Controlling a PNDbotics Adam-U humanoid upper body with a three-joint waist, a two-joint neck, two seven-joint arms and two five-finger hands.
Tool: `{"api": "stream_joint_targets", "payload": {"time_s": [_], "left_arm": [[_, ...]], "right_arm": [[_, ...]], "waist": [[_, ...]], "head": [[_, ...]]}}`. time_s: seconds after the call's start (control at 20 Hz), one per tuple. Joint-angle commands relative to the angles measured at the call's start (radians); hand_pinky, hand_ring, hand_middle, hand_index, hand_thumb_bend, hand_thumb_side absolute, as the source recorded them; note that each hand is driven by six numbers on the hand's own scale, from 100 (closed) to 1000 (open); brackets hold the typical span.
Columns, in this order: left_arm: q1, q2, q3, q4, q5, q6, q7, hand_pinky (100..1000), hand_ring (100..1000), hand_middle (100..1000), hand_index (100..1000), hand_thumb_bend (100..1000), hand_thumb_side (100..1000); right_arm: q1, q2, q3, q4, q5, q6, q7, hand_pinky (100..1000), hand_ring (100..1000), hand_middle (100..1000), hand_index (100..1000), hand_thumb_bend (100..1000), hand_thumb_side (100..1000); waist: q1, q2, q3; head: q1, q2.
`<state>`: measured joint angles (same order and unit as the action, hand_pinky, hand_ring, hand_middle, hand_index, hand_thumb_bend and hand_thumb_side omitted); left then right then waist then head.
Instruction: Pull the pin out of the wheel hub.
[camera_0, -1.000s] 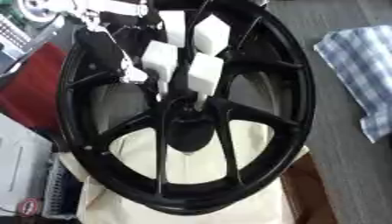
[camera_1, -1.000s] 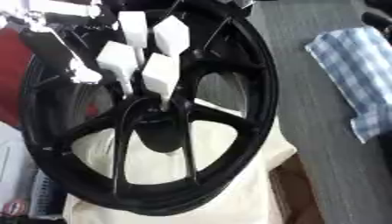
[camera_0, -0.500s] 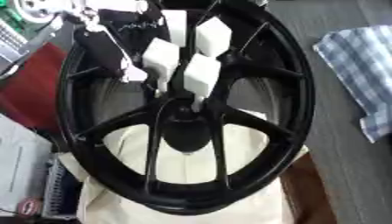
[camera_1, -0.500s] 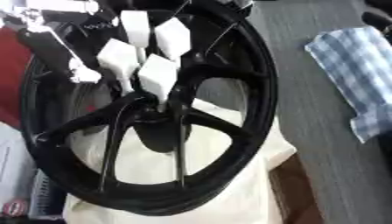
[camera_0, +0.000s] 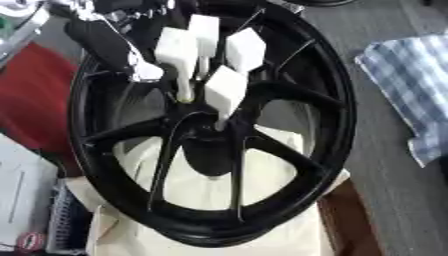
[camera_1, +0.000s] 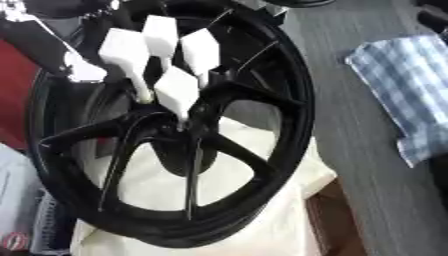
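Note:
A black spoked wheel hub (camera_0: 337, 100) lies tilted on a cream cloth (camera_0: 262, 235). Several pins with white block heads stand in its upper half, their thin stems running down toward the hub centre (camera_0: 207, 150). The leftmost pin (camera_0: 178, 50) is beside my left hand (camera_0: 109, 40), which comes in black and silver from the upper left; its silver tip touches or nearly touches that pin's stem. The lowest pin (camera_0: 226, 90) reaches closest to the centre. My right hand shows in no view.
A blue-and-white checked cloth (camera_0: 411, 95) lies on the grey table (camera_0: 385, 200) to the right. A red object (camera_0: 35, 100) and a white box (camera_0: 22, 195) sit along the left edge, close to the rim.
The black part of my left arm now shows a little higher, still beside the leftmost pin. That pin has come up, the others stand much as before, and the whole picture has shifted slightly.

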<state>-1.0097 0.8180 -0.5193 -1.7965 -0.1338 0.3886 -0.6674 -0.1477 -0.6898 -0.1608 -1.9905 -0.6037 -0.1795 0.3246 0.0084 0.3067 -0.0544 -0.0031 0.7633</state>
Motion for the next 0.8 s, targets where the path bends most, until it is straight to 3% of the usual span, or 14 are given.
{"api": "stream_joint_targets", "payload": {"time_s": [0.05, 0.25, 0.45, 0.8], "left_arm": [[-0.004, 0.05, 0.052, -0.032, 0.02, 0.013, 0.018, 520, 372, 321, 388, 301, 186], [0.026, 0.106, 0.127, -0.06, 0.049, 0.021, 0.052, 515, 361, 314, 380, 263, 172], [0.109, 0.193, 0.223, -0.056, 0.064, 0.02, 0.11, 513, 354, 310, 380, 227, 158], [0.279, 0.3, 0.394, 0.071, 0.101, 0.009, 0.215, 507, 341, 300, 373, 150, 139]], "right_arm": [[-0.001, -0.027, -0.017, -0.009, -0.009, -0.006, -0.003, 997, 1000, 863, 877, 100, 611], [0.005, -0.032, -0.021, -0.009, -0.01, -0.014, -0.006, 995, 1000, 863, 876, 100, 608], [0.022, -0.037, -0.032, -0.009, -0.006, -0.026, -0.016, 994, 1000, 862, 875, 100, 605], [0.05, -0.037, -0.052, -0.009, -0.001, -0.051, -0.041, 990, 1000, 859, 874, 100, 598]], "waist": [[-0.004, -0.032, 0.001], [-0.006, -0.035, 0.016], [-0.01, -0.037, 0.041], [-0.027, -0.047, 0.088]], "head": [[-0.004, -0.002], [-0.012, 0.005], [-0.029, 0.007], [-0.069, 0.007]]}}
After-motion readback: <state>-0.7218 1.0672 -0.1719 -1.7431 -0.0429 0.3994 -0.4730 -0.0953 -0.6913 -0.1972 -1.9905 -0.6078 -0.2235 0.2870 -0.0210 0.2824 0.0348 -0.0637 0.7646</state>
